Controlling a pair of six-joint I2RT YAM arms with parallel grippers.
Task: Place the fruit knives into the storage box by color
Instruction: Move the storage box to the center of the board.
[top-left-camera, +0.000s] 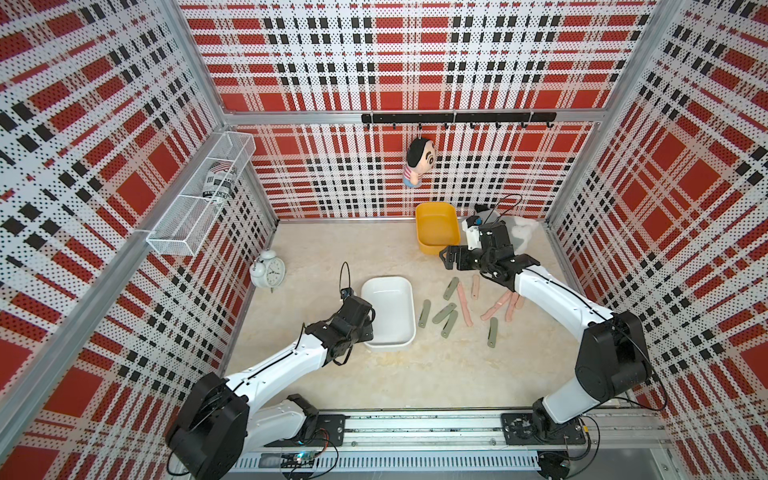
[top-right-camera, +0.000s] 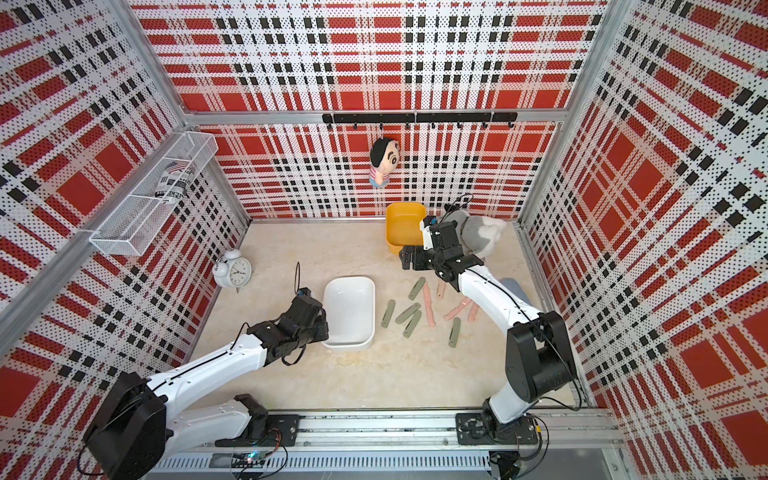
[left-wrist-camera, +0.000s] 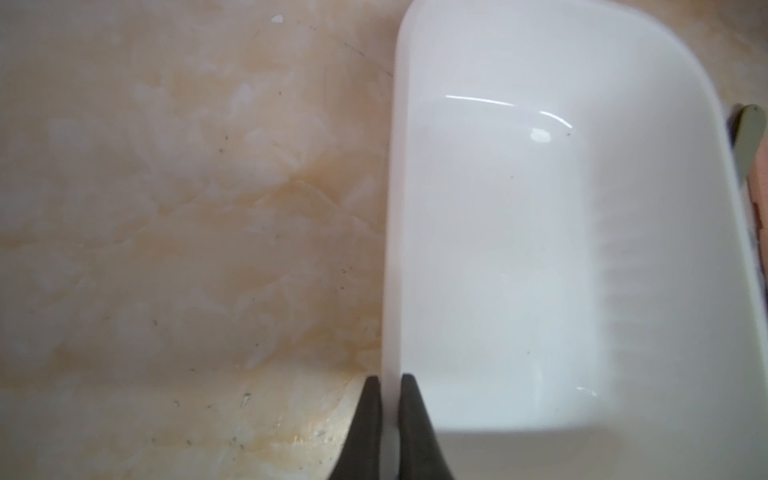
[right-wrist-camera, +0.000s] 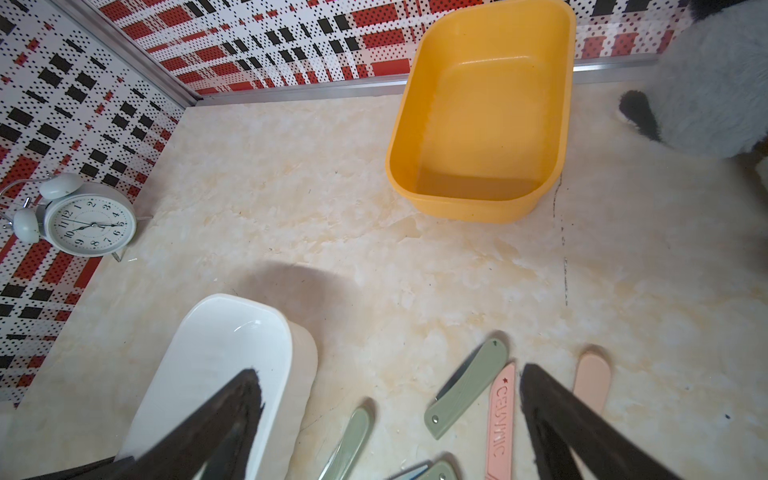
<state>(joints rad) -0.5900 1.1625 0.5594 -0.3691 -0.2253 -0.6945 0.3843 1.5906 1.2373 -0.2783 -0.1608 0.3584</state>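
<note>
Empty white box (top-left-camera: 388, 309), its wall gripped by the left pincer (left-wrist-camera: 390, 415). Empty yellow box (top-left-camera: 437, 228). Right pincer (right-wrist-camera: 390, 378) gapes wide near fruit knives (top-left-camera: 451, 289) on the counter (top-left-camera: 332, 374).

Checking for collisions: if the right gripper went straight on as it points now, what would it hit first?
Probably bare table, between the white box and the yellow box. The right gripper is open and angled down. Depth is unclear.
</note>
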